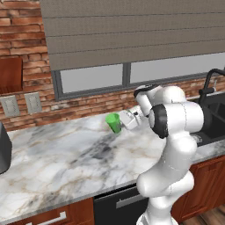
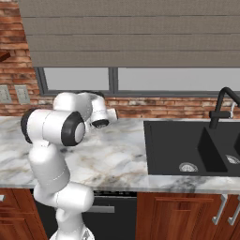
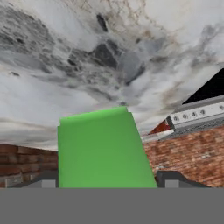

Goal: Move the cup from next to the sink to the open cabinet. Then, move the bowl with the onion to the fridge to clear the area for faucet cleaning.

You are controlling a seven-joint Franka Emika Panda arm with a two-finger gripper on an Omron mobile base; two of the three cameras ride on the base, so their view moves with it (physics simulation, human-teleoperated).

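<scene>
Held tilted just above marble counter [image 1: 66, 162], centre of left base view: cup [image 1: 113, 122], small plain bright green tumbler, no handle, tapered, rim up. Filling lower middle of hand view as a flat green block flanked by two dark fingertips [image 3: 171, 178], one each side, so cup between the fingers. Gripper [image 1: 123, 121] reaching in sideways from the right of the cup, wrist roughly level. Fingers spread about cup-wide on either side, holding it. Cup base apparently off the counter, so probably lifted already. Side approach likely chosen because a handle-less tapered tumbler suits a grasp across its wall, for a later shelf placement. Judged step: carrying the grasped cup, first half of task barely begun. Further out: brick wall, window with grey blind across top of both base views. Black sink [image 2: 187, 147] at right of right base view, black faucet [image 2: 220, 108] arched behind it. Corner of reddish-brown cabinet [image 1: 11, 74] at far left edge of left base view, whether the open one not determinable. Risk guess: smooth taper slipping if grip too light.
</scene>
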